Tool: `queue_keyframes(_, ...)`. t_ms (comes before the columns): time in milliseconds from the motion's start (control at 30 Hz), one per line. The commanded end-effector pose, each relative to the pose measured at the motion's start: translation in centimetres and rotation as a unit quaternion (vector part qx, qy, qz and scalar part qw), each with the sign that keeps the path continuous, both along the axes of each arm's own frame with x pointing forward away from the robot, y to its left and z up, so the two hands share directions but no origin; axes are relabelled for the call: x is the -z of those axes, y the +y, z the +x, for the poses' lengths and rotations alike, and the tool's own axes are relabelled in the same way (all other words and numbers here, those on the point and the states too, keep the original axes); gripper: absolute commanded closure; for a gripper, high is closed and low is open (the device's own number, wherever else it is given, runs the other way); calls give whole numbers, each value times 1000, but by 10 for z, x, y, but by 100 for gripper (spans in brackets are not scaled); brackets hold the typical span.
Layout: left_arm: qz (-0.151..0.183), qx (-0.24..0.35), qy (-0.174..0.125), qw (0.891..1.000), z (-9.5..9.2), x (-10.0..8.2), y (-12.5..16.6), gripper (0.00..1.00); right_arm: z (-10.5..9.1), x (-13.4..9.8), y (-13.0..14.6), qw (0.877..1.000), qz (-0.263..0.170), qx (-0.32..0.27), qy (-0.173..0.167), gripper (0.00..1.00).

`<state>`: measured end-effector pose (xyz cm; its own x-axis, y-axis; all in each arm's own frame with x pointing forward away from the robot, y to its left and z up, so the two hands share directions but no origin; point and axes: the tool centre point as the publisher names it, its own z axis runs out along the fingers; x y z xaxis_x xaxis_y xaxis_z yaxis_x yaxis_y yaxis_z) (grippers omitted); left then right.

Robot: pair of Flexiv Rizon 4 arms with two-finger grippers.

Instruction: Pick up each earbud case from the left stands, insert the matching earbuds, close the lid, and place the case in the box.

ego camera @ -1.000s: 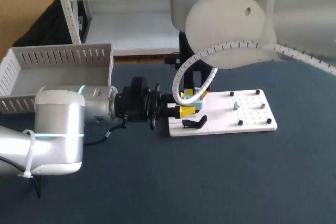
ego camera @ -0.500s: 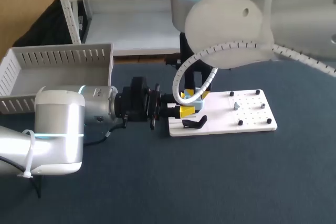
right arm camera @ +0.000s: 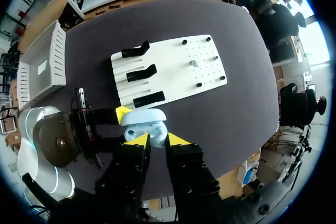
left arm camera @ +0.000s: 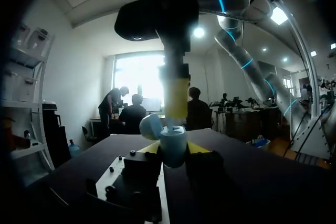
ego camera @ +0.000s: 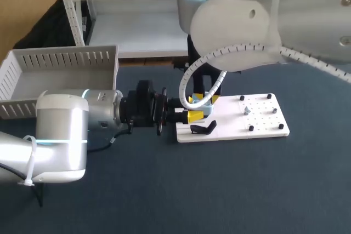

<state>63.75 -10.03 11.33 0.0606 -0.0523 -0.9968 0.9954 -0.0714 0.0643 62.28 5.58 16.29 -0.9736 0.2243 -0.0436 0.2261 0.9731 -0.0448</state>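
Jaws of the left gripper (ego camera: 192,110) are clamped on the earbud case (right arm camera: 142,126) from two sides, a yellow tip on each flank. They hold the pale blue case in the air just beside the near edge of the white board (ego camera: 263,127). The case's lid (left arm camera: 150,126) stands open, tipped back to one side. The left arm (ego camera: 60,135) lies low and level across the dark surface (ego camera: 219,190), coming in from the left.

The right arm (ego camera: 263,20) arches over from the other side and drops straight down, so the right gripper (right arm camera: 156,140) hangs directly above the open case, very close to its mouth. From the left wrist it shows as a yellow block just over the case. It is nearly closed, but whether it has hold of anything I cannot tell — the view from its own wrist does not settle it.

On the board three black stands (right arm camera: 142,72) lie in a row along the side nearer the left arm. Black pegs (right arm camera: 199,84) dot the other half, and a small pale piece (right arm camera: 194,63) sits among them — too small to identify. The white slatted box (ego camera: 60,58) rests at the far left of the surface, well apart from the board.
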Motion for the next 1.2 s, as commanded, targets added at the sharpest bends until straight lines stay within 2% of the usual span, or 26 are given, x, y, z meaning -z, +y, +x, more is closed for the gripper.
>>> queue_keyframes(33,-1,0,-1,1000,1,0,0,100,2,2,1,1000,-3,1,1,100)
queue_keyframes(300,-1,0,-1,1000,1,0,0,100,3,5,1,1000,-4,1,5,100)
queue_keyframes(333,-1,0,-1,1000,1,0,0,100,3,5,1,1000,-4,1,5,91)
queue_keyframes(367,-1,0,-1,1000,1,0,0,100,3,6,1,1000,-4,1,6,73)
queue_keyframes(500,-1,0,-1,1000,1,0,0,100,3,6,2,1000,-2,-1,7,70)
queue_keyframes(600,-1,0,-1,1000,1,0,0,100,2,5,2,1000,-1,-1,6,64)
queue_keyframes(833,-1,0,-1,1000,1,0,0,100,-8,-14,-5,1000,20,-1,-18,67)
queue_keyframes(1000,-1,0,-1,1000,1,0,0,100,-20,-29,-25,998,52,-13,-44,73)
queue_keyframes(1200,-1,0,-1,1000,1,0,0,100,-16,-31,-63,992,65,-31,-104,65)
